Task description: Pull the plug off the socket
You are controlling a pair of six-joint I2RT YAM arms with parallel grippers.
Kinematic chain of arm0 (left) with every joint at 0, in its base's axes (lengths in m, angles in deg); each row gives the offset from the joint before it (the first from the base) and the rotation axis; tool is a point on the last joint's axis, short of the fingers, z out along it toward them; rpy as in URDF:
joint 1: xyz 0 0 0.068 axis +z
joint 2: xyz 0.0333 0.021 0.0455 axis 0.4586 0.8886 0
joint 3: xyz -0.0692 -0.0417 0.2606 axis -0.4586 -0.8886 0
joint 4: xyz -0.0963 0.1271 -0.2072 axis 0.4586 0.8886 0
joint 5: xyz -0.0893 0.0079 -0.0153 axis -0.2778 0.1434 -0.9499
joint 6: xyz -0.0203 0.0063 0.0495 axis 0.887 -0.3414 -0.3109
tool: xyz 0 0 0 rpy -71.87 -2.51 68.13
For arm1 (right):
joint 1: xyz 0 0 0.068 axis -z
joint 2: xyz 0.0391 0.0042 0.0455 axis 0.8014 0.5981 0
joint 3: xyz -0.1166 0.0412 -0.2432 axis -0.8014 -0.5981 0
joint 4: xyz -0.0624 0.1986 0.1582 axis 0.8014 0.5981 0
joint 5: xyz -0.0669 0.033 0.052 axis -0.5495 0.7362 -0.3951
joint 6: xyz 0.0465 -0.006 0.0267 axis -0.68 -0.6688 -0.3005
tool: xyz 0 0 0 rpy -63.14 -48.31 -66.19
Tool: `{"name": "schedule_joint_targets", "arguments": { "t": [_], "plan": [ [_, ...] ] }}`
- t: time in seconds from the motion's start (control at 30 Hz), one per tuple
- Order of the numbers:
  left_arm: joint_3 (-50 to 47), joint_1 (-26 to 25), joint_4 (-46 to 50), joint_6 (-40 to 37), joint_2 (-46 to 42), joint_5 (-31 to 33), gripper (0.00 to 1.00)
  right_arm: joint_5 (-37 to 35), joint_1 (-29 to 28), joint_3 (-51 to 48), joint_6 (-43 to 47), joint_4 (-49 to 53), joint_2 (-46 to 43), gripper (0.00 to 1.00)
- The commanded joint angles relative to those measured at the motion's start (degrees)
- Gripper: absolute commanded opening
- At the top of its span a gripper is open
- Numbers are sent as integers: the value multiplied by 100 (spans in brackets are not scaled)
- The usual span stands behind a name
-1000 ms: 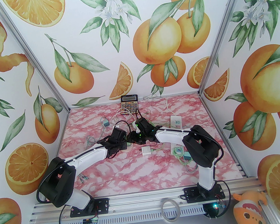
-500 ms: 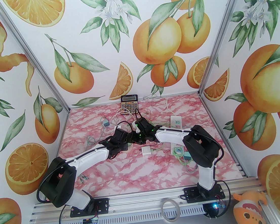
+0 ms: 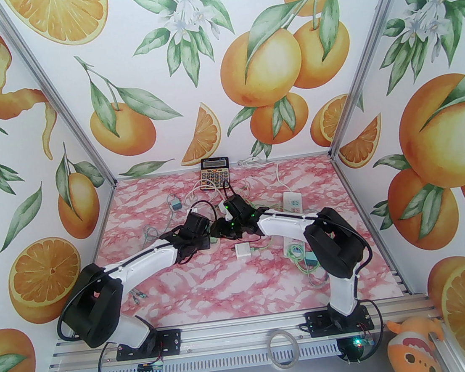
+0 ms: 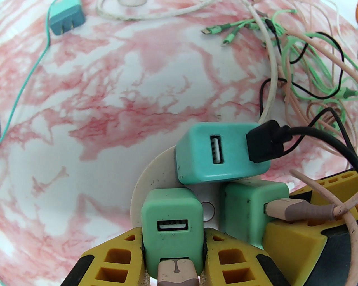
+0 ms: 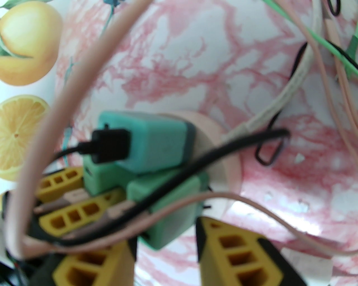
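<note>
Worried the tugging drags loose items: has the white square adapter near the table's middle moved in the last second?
No. The white adapter keeps its spot in the top view, at the same offset from the calculator.

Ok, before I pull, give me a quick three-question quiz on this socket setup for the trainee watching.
1. Count: how many plugs sit in the round white socket?
2. True or false: the left gripper is shut on the teal plug that carries the black cable.
3. Pick one: the loose teal plug is A) plugged into the socket, B) lying on the table, C) held by the left gripper.

Key:
1. Three.
2. False: it clamps the near green plug.
3. B.
</note>
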Motion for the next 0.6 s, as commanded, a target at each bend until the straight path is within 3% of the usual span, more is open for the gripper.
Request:
{"name": "schedule_joint_targets", "arguments": {
  "t": [0.0, 0.23, 0.57],
  "plan": [
    [5, 77, -126, -8, -432, -56, 11, -639, 43, -257, 111, 1035, 345, 39],
    [54, -56, -117, -115, -303, -8, 12, -631, 10, -199, 133, 1048, 369, 39],
    [570, -716, 216, -445, 188, 577, 12, -596, -136, -75, 159, 1139, 587, 39]
  ]
}}
